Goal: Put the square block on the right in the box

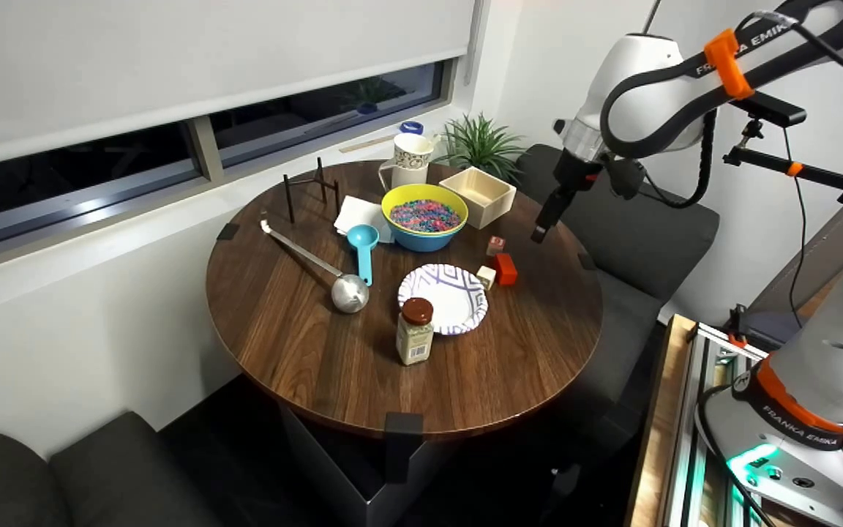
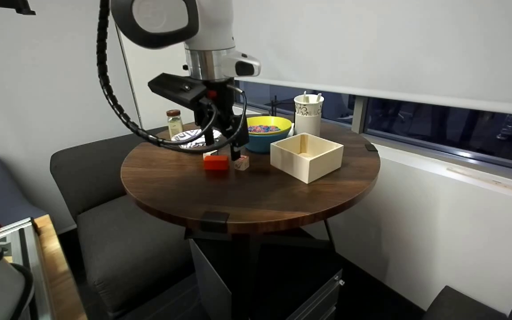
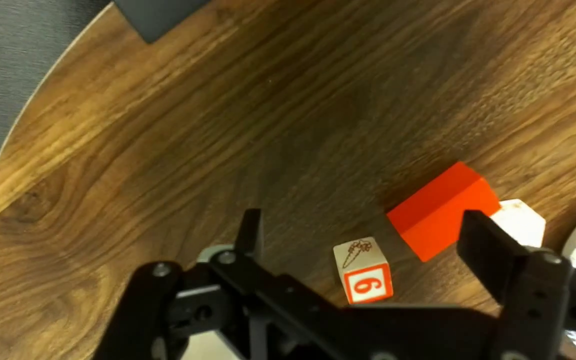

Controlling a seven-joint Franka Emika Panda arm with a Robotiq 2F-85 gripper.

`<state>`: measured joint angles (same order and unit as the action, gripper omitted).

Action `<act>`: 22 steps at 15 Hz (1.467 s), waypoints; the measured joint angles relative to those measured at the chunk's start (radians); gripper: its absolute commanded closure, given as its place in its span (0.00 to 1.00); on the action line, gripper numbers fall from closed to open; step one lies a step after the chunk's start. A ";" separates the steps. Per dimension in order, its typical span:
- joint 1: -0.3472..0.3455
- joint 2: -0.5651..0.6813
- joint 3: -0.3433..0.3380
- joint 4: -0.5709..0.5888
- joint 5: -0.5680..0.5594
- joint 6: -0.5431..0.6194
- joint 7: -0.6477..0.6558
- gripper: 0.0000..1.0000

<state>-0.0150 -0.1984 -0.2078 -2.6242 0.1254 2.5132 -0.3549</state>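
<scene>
A small cube with a red-framed 6 and a carrot drawing (image 3: 363, 272) lies on the table, also seen in both exterior views (image 1: 495, 245) (image 2: 241, 163). My gripper (image 3: 363, 217) is open and empty above the table, its fingers wide apart either side of the cube in the wrist view. The gripper also shows in both exterior views (image 1: 541, 230) (image 2: 223, 146). The box (image 1: 491, 212) is pale wood, low-walled, beside the bowls; it shows in an exterior view (image 2: 289, 160) too. A pale patch behind the left finger in the wrist view is mostly hidden.
A red block (image 1: 506, 269) and a white block (image 1: 486, 277) lie near the cube, next to the patterned plate (image 1: 476, 320). Stacked yellow and blue bowls (image 1: 429, 241), a cup (image 1: 410, 172), a spice jar (image 1: 415, 340), a ladle (image 1: 350, 293) and a blue scoop (image 1: 364, 256) stand around.
</scene>
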 measured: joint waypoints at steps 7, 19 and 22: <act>-0.002 0.166 0.077 0.095 -0.040 0.055 0.090 0.00; -0.007 0.324 0.110 0.240 -0.083 0.055 0.143 0.70; -0.007 0.346 0.112 0.252 -0.119 0.055 0.178 0.91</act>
<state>-0.0217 0.1475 -0.0953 -2.3725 0.0066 2.5685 -0.1764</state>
